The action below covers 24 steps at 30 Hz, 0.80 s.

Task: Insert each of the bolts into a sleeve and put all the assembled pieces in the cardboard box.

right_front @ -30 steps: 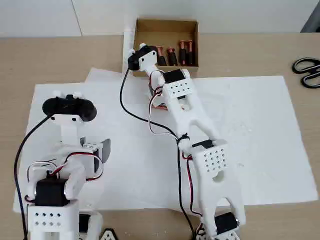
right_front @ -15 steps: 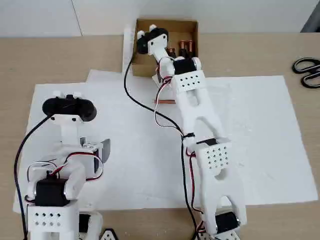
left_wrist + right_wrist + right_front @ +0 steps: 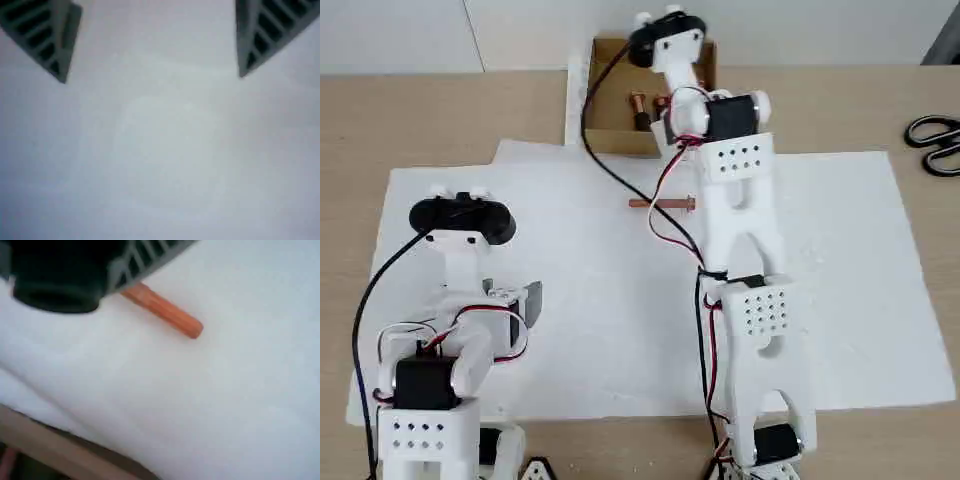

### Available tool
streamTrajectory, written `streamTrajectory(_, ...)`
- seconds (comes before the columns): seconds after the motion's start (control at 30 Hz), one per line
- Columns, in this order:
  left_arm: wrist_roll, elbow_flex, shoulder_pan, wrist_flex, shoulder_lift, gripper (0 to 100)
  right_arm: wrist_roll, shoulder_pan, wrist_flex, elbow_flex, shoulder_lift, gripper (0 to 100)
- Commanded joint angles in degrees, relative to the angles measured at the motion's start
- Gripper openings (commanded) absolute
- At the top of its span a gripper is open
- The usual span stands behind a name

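High view: a bare bolt [image 3: 662,203] lay flat on the paper [image 3: 840,260], running along the paper's far edge. It was just in front of the box [image 3: 612,48] but apart from it. Its head end met the outline of the right arm [image 3: 745,215], which stretched from the near edge of the worktop [image 3: 420,110] up over the box. The box sat at the middle of the worktop's far edge. Pieces [image 3: 640,106] with copper heads and dark sleeves lay inside, partly behind the arm. Scissors [image 3: 932,132] lay near the far right corner, off the paper. The left arm [image 3: 430,390] stood at the near left corner, with the left hand [image 3: 508,297] over the paper's left part.

Left wrist view gave the hand's state: ribbed fingertips [image 3: 57,60] wide apart with bare paper between them, so it was open.

Right wrist view: the bolt showed close up, a smooth copper shank on paper with one end tucked behind the right hand [image 3: 135,257]. Whether that hand was open or closed could not be told. Past the paper's edge was the wall of the box, then a reddish blur too unclear to name.
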Motion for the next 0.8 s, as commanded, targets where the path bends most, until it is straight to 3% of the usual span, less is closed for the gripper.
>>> streamTrajectory(0.0,0.44,-0.31,-0.35,-1.58,-0.53,21,-1.05,2.42,1.1,-3.16,-1.27,0.3)
streamTrajectory(0.23,0.44,-0.31,0.0,-1.58,-0.53,21,-0.53,3.47,1.63,1.49,-14.46,0.3)
streamTrajectory(0.53,0.44,-0.31,0.0,-1.58,-0.53,21,1.58,2.86,1.19,42.73,-44.35,0.3)
streamTrajectory(0.77,0.44,-0.31,0.0,-1.58,-0.53,21,1.23,3.03,-2.77,67.96,-52.79,0.4)
